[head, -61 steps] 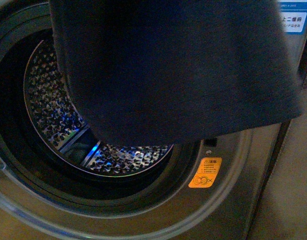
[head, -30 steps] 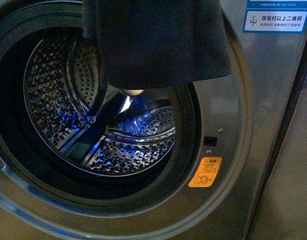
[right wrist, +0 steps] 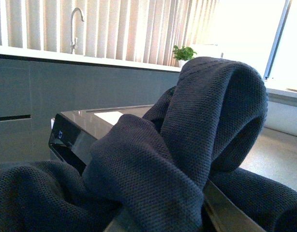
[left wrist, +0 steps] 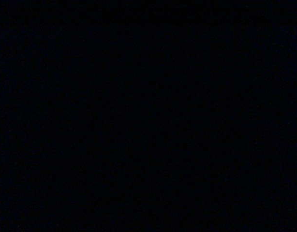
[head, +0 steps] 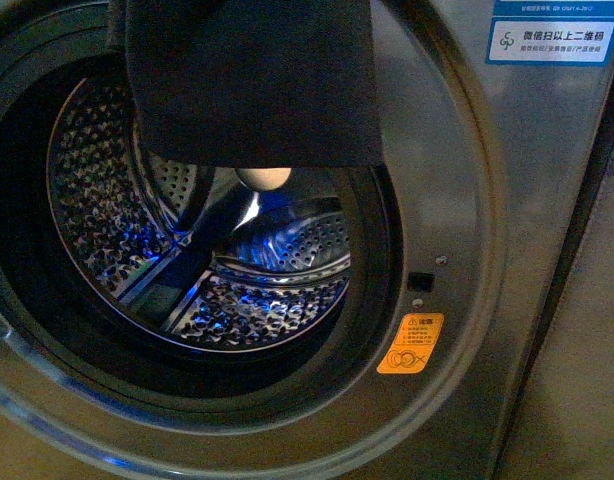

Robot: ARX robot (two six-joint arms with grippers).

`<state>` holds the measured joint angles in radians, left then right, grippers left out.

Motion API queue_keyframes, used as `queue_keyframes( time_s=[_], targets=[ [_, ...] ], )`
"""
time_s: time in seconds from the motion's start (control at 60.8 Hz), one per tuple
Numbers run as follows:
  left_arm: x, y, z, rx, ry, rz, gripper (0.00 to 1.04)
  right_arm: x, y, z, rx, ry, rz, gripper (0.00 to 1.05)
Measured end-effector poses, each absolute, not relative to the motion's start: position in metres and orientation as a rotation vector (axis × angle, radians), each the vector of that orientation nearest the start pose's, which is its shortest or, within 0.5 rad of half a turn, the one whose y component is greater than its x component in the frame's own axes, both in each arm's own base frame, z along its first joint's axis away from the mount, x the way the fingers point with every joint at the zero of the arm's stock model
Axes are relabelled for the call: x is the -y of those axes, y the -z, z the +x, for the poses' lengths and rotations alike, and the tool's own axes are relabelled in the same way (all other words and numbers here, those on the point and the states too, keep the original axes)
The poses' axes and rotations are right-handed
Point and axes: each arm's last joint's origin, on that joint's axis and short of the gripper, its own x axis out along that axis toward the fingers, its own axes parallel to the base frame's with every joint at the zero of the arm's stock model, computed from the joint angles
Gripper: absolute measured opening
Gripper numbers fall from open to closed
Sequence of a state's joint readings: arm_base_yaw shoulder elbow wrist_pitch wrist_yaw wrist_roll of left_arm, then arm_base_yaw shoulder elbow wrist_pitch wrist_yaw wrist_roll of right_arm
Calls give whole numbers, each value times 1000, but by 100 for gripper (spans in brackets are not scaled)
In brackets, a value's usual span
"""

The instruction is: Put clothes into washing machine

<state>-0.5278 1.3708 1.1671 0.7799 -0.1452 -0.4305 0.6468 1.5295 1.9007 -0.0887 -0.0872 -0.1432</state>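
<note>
While clothes point(head: 252, 80) hang before washing machine point(head: 457, 250) | room: blinds point(right wrist: 139, 29), counter point(right wrist: 66, 57) | jaws unseen, cannot tell

The washing machine point(head: 467, 200) carries a blue-white label point(head: 553, 40) reading "微信扫以上二维码"; its orange sticker point(head: 411, 343) shows a warning triangle, print too small to read.

The clothes point(head: 252, 80) are shown dark navy in a fine knit, the washing machine point(head: 467, 200) metallic grey, its drum point(head: 97, 210) dimpled steel glinting blue, its sticker point(head: 410, 343) orange and its label point(head: 552, 40) blue and white, while the left wrist view is dark.
</note>
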Motion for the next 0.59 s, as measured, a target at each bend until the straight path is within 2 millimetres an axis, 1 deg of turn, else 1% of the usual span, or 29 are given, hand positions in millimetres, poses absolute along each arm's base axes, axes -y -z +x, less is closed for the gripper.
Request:
queue_keyframes(
  time_s=[0.016, 0.099, 0.115, 0.148, 0.165, 0.197, 0.214, 0.313, 0.345, 0.362, 0.428, 0.51, 0.592],
  targets=[
    [147, -424, 262, 462, 485, -607, 66, -188, -539, 245, 329, -708, -56, 29],
    [140, -419, 263, 457, 456, -602, 47, -188, -539, 244, 330, -712, -56, 46],
    [138, -418, 263, 455, 453, -604, 45, -188, -539, 244, 330, -712, -56, 50],
    [135, -416, 264, 452, 444, -601, 39, -188, -539, 244, 330, -712, -56, 53],
    [134, -415, 264, 452, 441, -601, 38, -188, -539, 244, 330, -712, -56, 57],
    [132, -414, 264, 450, 436, -599, 34, -188, -539, 244, 330, -712, -56, 60],
    [129, -413, 263, 449, 430, -598, 31, -188, -539, 244, 330, -713, -56, 64],
    [121, -407, 262, 445, 421, -589, 19, -188, -539, 244, 330, -715, -56, 76],
    [116, -404, 261, 443, 413, -584, 15, -188, -539, 244, 330, -715, -56, 83],
    [115, -403, 261, 443, 411, -582, 14, -188, -539, 244, 330, -716, -56, 85],
    [104, -393, 258, 436, 394, -574, 12, -188, -539, 244, 330, -716, -55, 99],
    [97, -385, 256, 428, 383, -570, 12, -188, -539, 244, 330, -716, -55, 97],
    [90, -375, 255, 415, 368, -568, 12, -188, -539, 244, 330, -716, -55, 97]
  ],
)
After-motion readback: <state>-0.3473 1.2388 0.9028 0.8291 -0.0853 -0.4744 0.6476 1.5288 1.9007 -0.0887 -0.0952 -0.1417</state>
